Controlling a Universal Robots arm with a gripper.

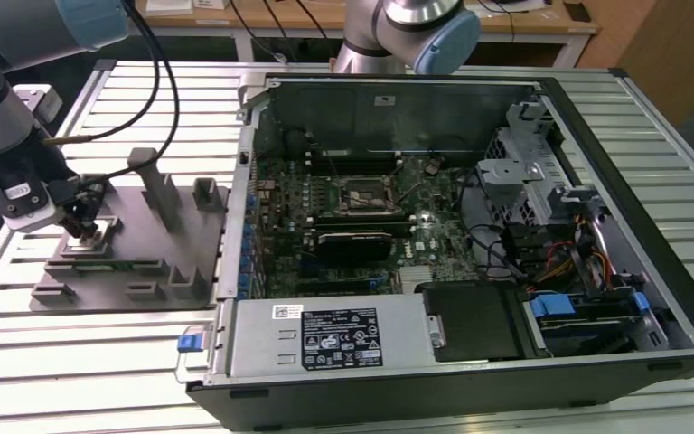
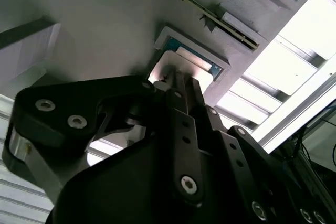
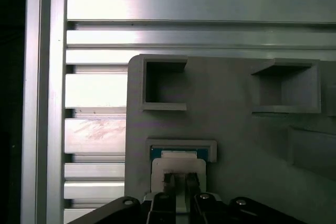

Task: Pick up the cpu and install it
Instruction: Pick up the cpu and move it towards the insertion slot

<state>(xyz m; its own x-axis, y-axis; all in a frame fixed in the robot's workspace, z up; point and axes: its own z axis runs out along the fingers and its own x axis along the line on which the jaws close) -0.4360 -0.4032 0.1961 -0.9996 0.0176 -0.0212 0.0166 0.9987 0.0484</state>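
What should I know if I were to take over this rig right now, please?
Gripper: down at the cpu, over the grey fixture tray at the exterior view's left; whether it grips cannot be told.
cpu: lying in its recess in the tray, not lifted.
Motherboard socket: inside the open computer case, apart from the gripper.
Done: gripper is at the cpu.
Left: pick-up and install, both.

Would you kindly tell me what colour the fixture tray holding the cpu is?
The fixture tray is plain grey, clearest in the first wrist view.
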